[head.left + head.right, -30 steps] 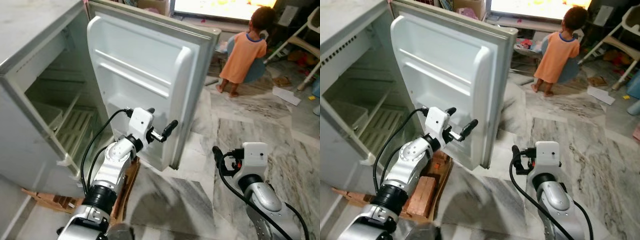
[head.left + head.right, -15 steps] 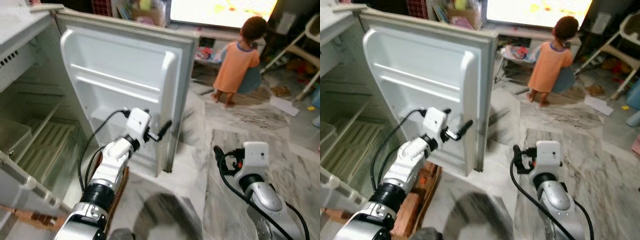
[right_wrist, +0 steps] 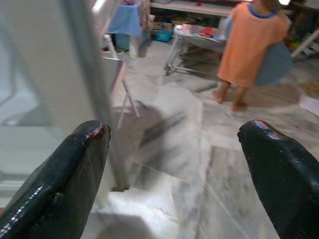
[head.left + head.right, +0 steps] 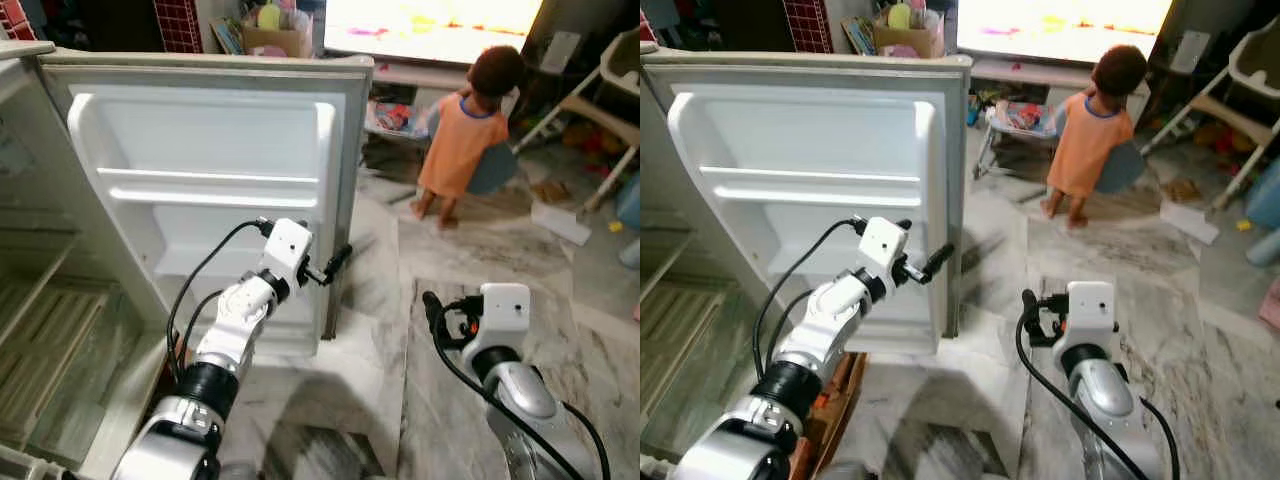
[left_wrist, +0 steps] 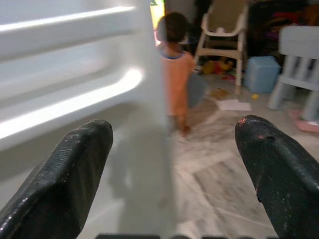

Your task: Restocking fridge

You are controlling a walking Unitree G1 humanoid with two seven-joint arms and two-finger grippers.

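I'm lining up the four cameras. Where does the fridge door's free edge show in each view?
Left eye: fridge door edge, centre.
Right eye: left of centre.
Left wrist: between the fingers.
Right wrist: near one finger.
Shared landmark: person in orange.

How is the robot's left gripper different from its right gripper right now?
The left gripper is raised up at the free edge of the open fridge door; the right gripper hangs lower, over the marble floor, away from the door. The left gripper's arm reaches forward, bent; the right gripper's arm stays nearer the body. Both have two black fingers spread open and hold nothing.
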